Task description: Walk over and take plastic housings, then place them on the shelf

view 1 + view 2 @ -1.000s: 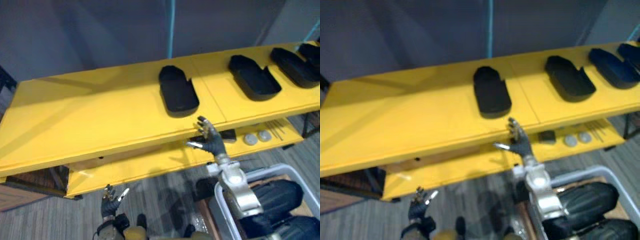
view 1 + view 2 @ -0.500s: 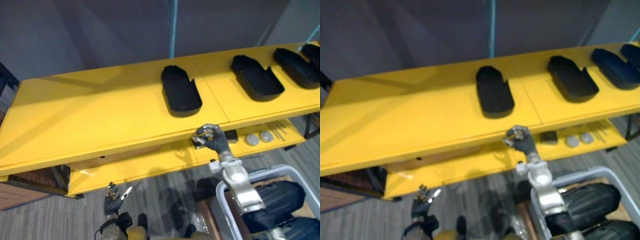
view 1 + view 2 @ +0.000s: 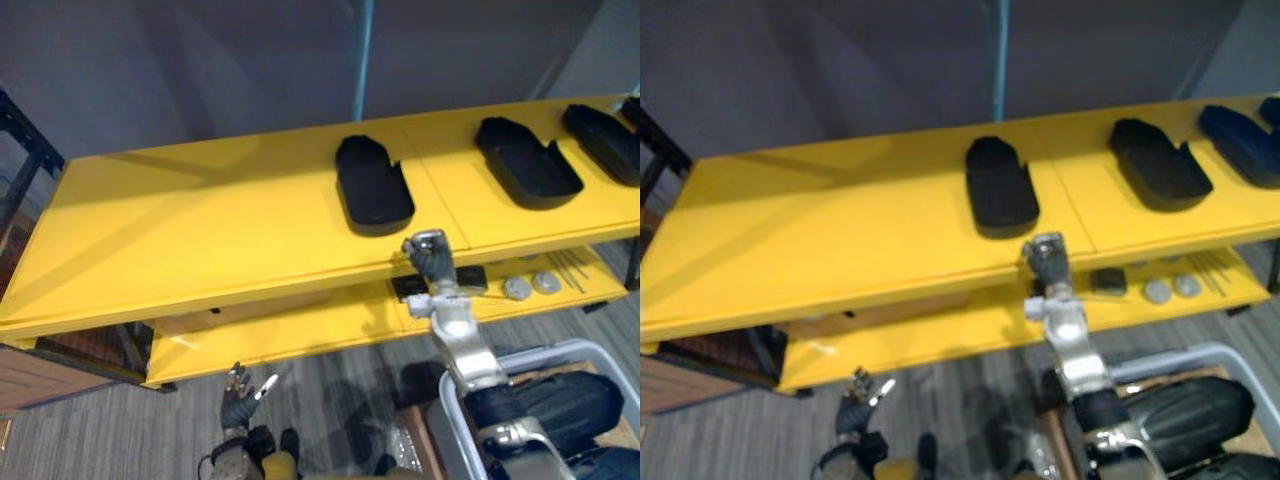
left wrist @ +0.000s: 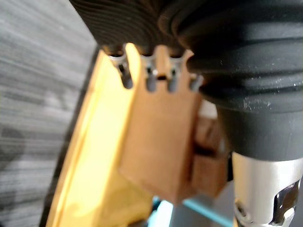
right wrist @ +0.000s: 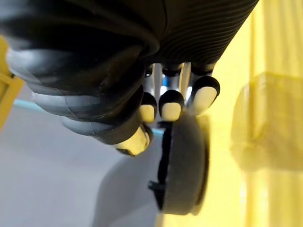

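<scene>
Several black plastic housings (image 3: 373, 186) on yellow shelf (image 3: 200, 220); right hand (image 3: 428, 252) curled empty, left hand (image 3: 240, 400) relaxed; likely fetch your next.

Four black housings (image 3: 1002, 187) lay on the yellow top shelf (image 3: 840, 230), one near the middle, a second housing (image 3: 1160, 165) to its right and two more at the far right. The right hand (image 3: 1045, 254) was at the shelf's front edge, just before the middle one, fingers curled in and holding nothing. A small dark block (image 3: 1107, 281) and two round discs (image 3: 1157, 291) sat on the lower shelf (image 3: 940, 335). The left hand (image 3: 861, 398) hung low over the grey floor (image 3: 970, 395), fingers loosely spread.
</scene>
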`<state>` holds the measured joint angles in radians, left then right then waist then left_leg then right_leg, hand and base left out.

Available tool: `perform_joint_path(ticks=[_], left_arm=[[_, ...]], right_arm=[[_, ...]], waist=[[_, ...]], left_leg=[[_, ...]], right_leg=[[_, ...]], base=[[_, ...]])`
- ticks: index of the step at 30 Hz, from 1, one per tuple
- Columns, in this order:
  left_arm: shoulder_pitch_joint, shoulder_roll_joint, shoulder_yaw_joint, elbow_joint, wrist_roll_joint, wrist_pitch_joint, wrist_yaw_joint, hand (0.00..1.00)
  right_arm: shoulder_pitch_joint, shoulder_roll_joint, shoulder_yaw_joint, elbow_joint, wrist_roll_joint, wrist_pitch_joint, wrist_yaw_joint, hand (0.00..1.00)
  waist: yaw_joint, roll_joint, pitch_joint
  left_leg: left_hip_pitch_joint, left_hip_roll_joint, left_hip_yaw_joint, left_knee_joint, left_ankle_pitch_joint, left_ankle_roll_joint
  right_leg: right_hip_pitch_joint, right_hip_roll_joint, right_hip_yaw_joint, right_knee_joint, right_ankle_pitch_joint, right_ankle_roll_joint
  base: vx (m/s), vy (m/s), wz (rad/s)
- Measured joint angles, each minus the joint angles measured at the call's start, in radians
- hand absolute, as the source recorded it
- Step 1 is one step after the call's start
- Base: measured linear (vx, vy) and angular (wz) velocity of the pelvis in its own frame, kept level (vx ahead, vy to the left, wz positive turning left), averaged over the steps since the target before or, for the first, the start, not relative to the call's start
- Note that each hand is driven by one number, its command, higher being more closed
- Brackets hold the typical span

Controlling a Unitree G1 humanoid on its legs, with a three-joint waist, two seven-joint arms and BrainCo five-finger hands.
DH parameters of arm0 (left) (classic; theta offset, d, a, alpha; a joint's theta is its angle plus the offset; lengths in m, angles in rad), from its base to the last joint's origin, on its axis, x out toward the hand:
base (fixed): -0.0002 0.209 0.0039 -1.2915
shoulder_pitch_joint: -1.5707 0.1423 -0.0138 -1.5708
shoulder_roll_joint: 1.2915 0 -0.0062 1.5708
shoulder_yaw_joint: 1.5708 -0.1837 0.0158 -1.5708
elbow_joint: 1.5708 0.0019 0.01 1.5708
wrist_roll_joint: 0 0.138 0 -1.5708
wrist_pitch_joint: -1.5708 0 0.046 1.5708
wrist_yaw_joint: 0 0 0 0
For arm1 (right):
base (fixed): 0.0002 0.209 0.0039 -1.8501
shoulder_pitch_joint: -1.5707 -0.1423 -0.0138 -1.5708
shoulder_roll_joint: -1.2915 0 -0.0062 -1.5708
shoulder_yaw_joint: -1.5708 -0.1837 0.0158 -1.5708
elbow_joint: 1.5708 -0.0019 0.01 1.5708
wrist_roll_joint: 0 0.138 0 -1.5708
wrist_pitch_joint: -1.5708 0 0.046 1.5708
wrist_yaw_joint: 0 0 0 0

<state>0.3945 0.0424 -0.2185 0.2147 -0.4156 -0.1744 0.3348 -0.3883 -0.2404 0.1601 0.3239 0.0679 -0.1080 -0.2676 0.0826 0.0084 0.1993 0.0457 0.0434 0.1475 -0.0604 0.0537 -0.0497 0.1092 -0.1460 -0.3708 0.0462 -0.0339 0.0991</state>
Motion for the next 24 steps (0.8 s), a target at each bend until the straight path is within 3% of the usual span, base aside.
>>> perform_joint_path(ticks=[10,15,24], left_arm=[[0.001,0.000,0.004,0.064,0.001,0.003,-0.010,0.00],[0.000,-0.001,0.009,0.083,0.000,0.002,-0.018,0.00],[-0.010,-0.002,0.005,0.083,-0.001,0.001,-0.031,0.00]], right_arm=[[-0.169,-0.008,0.000,0.219,0.097,0.004,0.088,1.00],[-0.210,-0.021,0.002,0.311,0.156,0.048,0.156,1.00],[-0.368,-0.052,0.002,0.521,0.155,0.062,0.162,1.00]], waist=[[0.024,0.018,0.008],[0.035,0.032,0.016],[0.045,0.050,0.053]], left_leg=[[-0.010,-0.011,-0.042,0.001,0.015,0.008],[-0.008,-0.009,-0.045,-0.002,0.018,0.007],[0.006,-0.006,-0.046,-0.010,0.029,0.005]], right_leg=[[0.011,-0.011,-0.042,0.015,-0.003,-0.003],[0.012,-0.012,-0.046,0.031,-0.011,-0.005],[0.003,-0.015,-0.046,0.060,-0.025,-0.008]], base=[[-0.03,0.002,0.13],[-0.05,-0.006,0.03],[0.00,0.000,0.00]])
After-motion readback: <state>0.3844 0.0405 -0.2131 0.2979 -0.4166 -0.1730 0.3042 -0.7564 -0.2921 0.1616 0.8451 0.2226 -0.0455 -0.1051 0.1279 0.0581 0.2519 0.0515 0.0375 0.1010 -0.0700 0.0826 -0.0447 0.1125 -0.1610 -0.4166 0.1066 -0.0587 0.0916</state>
